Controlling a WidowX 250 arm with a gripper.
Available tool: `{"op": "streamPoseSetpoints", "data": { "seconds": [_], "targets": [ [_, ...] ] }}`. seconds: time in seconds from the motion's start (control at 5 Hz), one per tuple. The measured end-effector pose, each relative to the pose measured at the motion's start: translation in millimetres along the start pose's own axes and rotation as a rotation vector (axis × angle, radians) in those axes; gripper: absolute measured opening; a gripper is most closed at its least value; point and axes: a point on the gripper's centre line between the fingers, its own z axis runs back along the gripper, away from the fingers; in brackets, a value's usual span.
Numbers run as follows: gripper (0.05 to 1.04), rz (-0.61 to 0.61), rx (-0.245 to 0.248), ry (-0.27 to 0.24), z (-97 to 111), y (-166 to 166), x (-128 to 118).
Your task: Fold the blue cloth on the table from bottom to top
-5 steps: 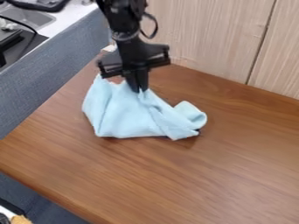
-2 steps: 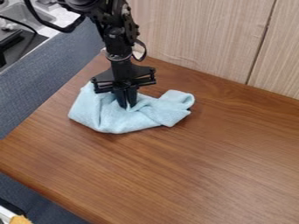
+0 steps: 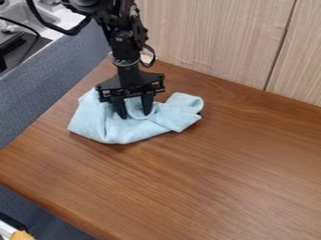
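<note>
A metal sink (image 3: 25, 18) stood at upper left, beyond a gray fabric partition (image 3: 53, 79); pale wood-grain panels (image 3: 207, 40) rose behind.

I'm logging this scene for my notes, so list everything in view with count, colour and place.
Cloth: one, light blue, bunched on the table, under the hand
Table: one, brown wood, centre to right
Wall panelling: two sections visible, pale wood, behind the table
Fabric-like surface: two stretches, blue-grey, left and lower left
Sink: one, grey, upper left
Dark surface: one, black, below the sink
Unclear piece: one, orange-yellow, lower-left corner
Robot arm: one, black, from the top edge
Hand: one, black, fingers apart at the cloth
</note>
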Motion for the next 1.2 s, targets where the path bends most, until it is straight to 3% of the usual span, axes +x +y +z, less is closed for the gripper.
{"op": "streamPoseSetpoints", "data": {
  "seconds": [0.2,0.6,0.8,1.2],
  "targets": [
    [0.992,-0.030,-0.009,0.013,10,-7,-3],
    [1.001,-0.028,-0.022,-0.015,34,-11,-3],
    [1.001,-0.028,-0.035,-0.043,57,-18,-2],
    [1.001,0.015,-0.069,-0.159,117,-17,-1]
  ]
}}
